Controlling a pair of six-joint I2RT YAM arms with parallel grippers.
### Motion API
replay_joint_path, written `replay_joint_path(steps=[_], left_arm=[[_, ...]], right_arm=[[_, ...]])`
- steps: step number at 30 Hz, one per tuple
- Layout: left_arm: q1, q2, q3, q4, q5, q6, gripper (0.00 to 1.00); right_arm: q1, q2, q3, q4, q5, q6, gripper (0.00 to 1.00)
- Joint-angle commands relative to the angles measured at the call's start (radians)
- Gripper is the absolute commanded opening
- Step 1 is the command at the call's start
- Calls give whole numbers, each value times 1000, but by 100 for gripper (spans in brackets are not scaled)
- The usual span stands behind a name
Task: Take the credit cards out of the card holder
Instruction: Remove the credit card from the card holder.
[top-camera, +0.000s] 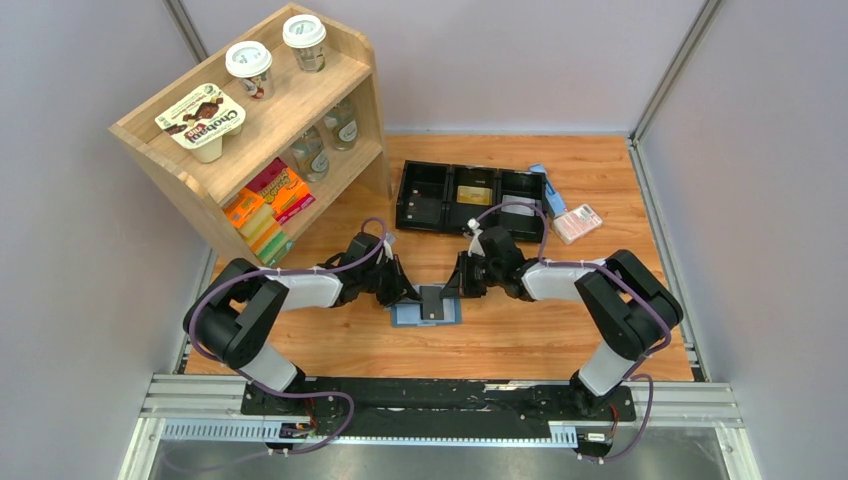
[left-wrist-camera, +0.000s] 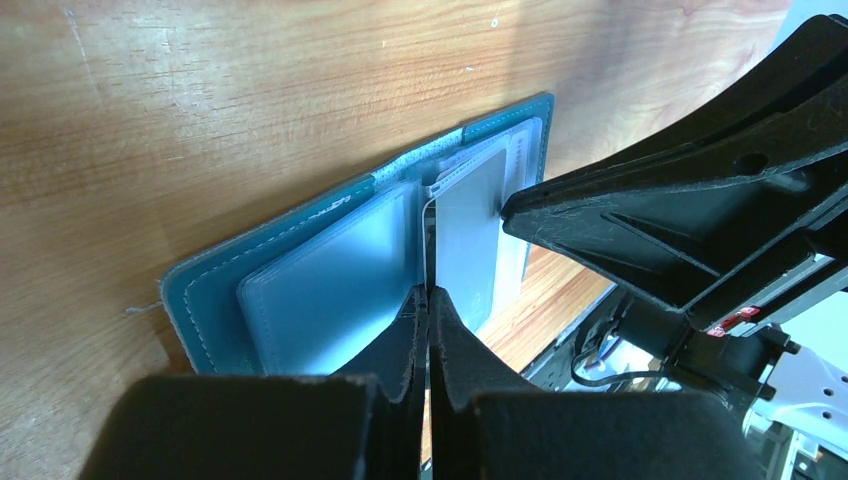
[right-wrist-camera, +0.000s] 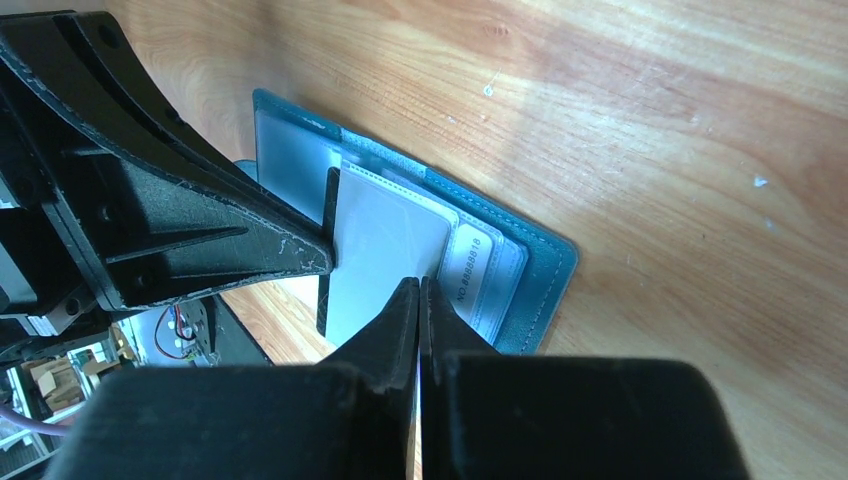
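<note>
Card holder (top-camera: 448, 316): teal-blue, unfolded and lying flat on the surface (top-camera: 560, 330), near the front edge and midway between the two arms; the grey-blue inside faces up.
Credit card (top-camera: 433, 301): black, still mostly inside a clear pocket and tilted over the middle of the holder; its face reflects grey in the right wrist view.
Left tool (top-camera: 412, 293): fingers fully together, pinching the card's left edge, directly over the holder's centre fold.
Right tool (top-camera: 450, 290): fingers fully together, clamped on the opposite edge of the clear pocket that holds the card.
Tool relation: the tips face each other across the card, close together but not touching.
Left pocket (left-wrist-camera: 330, 290): clear sleeve, lying flat.
Tray (top-camera: 400, 205): long, black, three compartments, at the back of the surface, well apart from the holder.
Gold card (top-camera: 473, 193): in the tray's middle compartment.
Packet (top-camera: 578, 222): pink and white, just right of the tray.
Shelf (top-camera: 260, 130): wooden, at the back left, with lidded cups on top.
</note>
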Motion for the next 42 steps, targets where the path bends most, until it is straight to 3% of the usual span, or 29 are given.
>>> replay_joint_path(steps=[1,18,35,42], left_arm=[[7,-20,-17,12,-14,0,0],[36,-60,-53,-7,-15,13,4],[38,-48,-40,10,0,22,3],[38,-48,-40,13,0,19,3]], right_arm=[[-11,15,-40,-14,46,-13,0],[-30,48,-41,-11,29,-21,0],[-20,-14,32,136,-182,34,7],[-16,35,23,132,-155,47,6]])
